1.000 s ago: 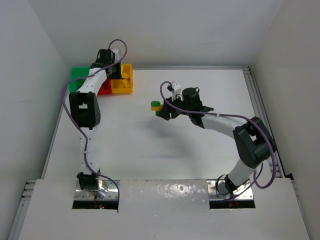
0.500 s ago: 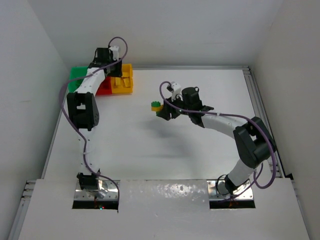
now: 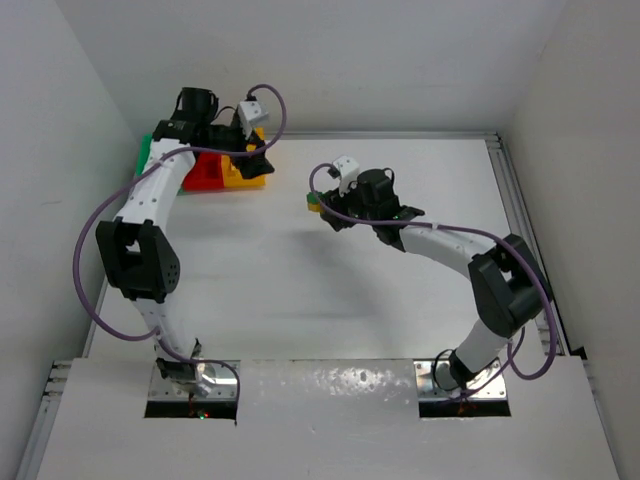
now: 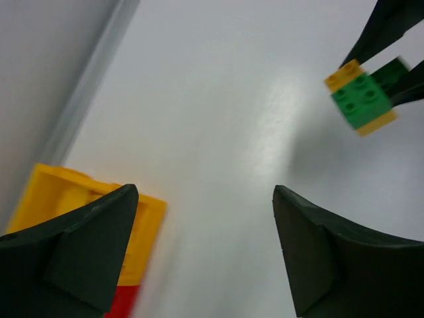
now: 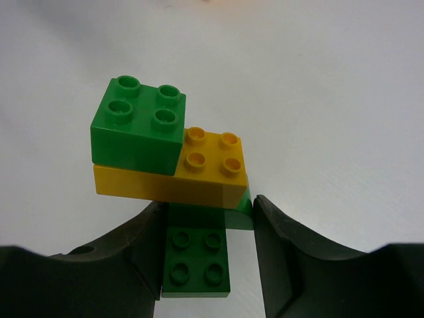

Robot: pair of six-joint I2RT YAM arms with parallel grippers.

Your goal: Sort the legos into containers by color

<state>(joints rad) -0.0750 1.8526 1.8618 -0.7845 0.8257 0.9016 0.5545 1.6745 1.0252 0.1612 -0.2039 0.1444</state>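
Note:
My right gripper (image 5: 209, 212) is shut on a stack of legos. Its fingers clamp a dark green brick (image 5: 197, 258) at the bottom. On that brick sits a yellow brick (image 5: 205, 173) with a bright green brick (image 5: 138, 132) on top. In the top view the stack (image 3: 315, 203) hangs over the table's middle, right of the containers. These stand in a row at the back left: green (image 3: 146, 152), red (image 3: 205, 175), yellow (image 3: 245, 178). My left gripper (image 3: 252, 152) hovers over the yellow bin's (image 4: 59, 195) right edge. It is open (image 4: 204, 199) and empty, and faces the stack (image 4: 361, 99).
White walls close in the table at the back and left, right behind the bins. A metal rail (image 3: 520, 230) runs along the right side. The left arm's purple cable (image 3: 268, 110) loops above the bins. The red bin's corner (image 4: 122, 306) shows by my left finger.
My left gripper has opened wide and turned to the right over the yellow bin. The left arm's elbow swung left. My right gripper has carried the stack slightly toward the back.

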